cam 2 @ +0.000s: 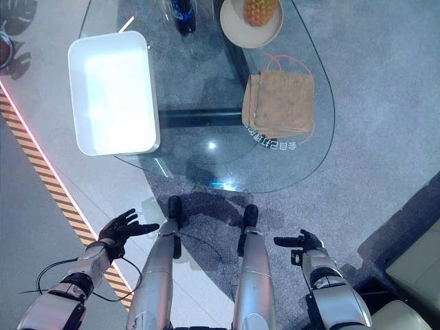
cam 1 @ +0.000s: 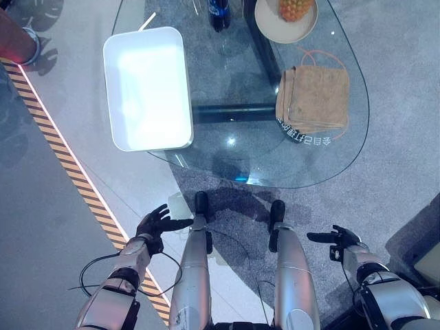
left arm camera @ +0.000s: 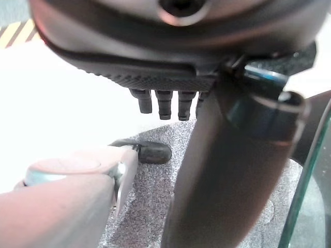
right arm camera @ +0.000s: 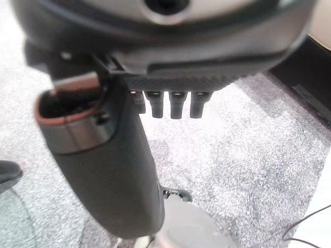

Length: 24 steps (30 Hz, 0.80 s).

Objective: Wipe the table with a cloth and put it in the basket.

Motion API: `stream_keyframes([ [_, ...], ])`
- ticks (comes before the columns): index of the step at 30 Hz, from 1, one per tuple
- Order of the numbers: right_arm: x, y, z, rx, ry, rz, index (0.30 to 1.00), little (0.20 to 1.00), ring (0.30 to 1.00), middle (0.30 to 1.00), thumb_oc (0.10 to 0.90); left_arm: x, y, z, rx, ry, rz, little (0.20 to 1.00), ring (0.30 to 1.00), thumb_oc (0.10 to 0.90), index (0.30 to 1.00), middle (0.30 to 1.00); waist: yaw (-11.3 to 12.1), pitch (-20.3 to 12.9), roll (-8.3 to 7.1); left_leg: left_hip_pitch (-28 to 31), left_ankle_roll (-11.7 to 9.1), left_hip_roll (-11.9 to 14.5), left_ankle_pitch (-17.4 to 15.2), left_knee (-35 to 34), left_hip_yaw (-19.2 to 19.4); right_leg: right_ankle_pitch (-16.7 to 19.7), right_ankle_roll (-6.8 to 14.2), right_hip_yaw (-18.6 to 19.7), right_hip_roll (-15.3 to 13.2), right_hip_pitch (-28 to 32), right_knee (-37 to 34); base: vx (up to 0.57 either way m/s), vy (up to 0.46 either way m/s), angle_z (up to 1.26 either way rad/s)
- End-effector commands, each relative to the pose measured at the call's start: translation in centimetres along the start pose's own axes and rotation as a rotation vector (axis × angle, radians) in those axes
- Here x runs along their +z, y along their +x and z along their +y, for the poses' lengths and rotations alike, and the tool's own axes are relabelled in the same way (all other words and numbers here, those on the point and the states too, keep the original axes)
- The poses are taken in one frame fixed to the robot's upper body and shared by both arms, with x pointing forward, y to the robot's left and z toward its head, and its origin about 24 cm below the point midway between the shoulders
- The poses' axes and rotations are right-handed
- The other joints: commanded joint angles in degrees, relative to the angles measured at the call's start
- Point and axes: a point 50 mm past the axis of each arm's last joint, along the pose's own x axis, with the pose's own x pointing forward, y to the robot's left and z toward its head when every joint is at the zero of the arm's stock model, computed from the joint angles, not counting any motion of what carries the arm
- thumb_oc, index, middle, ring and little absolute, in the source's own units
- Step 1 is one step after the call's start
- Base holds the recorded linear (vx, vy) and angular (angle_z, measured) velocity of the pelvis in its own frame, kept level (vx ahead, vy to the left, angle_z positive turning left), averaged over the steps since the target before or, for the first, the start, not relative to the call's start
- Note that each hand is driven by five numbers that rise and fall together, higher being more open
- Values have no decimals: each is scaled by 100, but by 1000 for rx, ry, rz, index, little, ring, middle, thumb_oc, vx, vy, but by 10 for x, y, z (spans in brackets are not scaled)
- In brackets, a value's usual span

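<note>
A folded tan cloth (cam 1: 313, 97) lies on the right side of the glass table (cam 1: 234, 161), with a thin orange cord looping by it. The white rectangular basket (cam 1: 146, 88) sits on the table's left end. My left hand (cam 1: 155, 223) hangs low at the lower left, well short of the table, fingers spread and empty. My right hand (cam 1: 339, 239) hangs at the lower right, fingers straight, holding nothing. Both hands' straight fingers (left arm camera: 165, 103) (right arm camera: 176, 103) show in their wrist views, the left's over white floor, the right's over grey carpet.
A beige plate (cam 1: 285, 20) with a pineapple and a dark bottle (cam 1: 218, 14) stand at the table's far edge. A yellow-black striped line (cam 1: 75, 179) crosses the floor on the left. A plant pot (cam 1: 17, 41) shows at the upper left.
</note>
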Motion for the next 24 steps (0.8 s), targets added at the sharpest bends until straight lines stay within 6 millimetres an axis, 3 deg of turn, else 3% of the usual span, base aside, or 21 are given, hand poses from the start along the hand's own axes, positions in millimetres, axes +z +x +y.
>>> stream_keyframes([
  [1,-9,0,-30,-103,28,17,900,900,900,900,800,0,-5,25,84,-45,-18,900,900,800,900,900,28,-4,-88,-242,432,-506,-640,735,200,67,-352,-212,498,-158,42,-30,-12,-2],
  [13,21,-2,-49,-202,113,-122,900,900,900,900,800,8,-4,31,98,-64,-42,900,900,800,900,900,35,-4,-127,-619,414,-484,-692,941,185,44,-395,-229,517,-486,181,0,0,0],
  [19,63,-12,-80,-358,202,-312,900,900,900,900,800,7,-6,35,105,-61,-42,900,900,800,900,900,41,-4,-158,-686,413,-479,-733,966,186,83,-383,-248,498,-540,155,34,-19,0],
  [21,94,-22,-96,-428,240,-420,900,900,900,900,800,7,-7,38,109,-57,-47,900,900,800,900,900,43,-4,-176,-722,417,-487,-720,922,184,140,-386,-261,507,-579,71,15,-16,0],
  [24,114,-31,-107,-473,262,-497,900,900,900,900,800,8,-8,40,109,-56,-50,900,900,800,900,900,54,-4,-179,-755,427,-492,-719,920,178,165,-390,-283,505,-610,53,0,0,0],
])
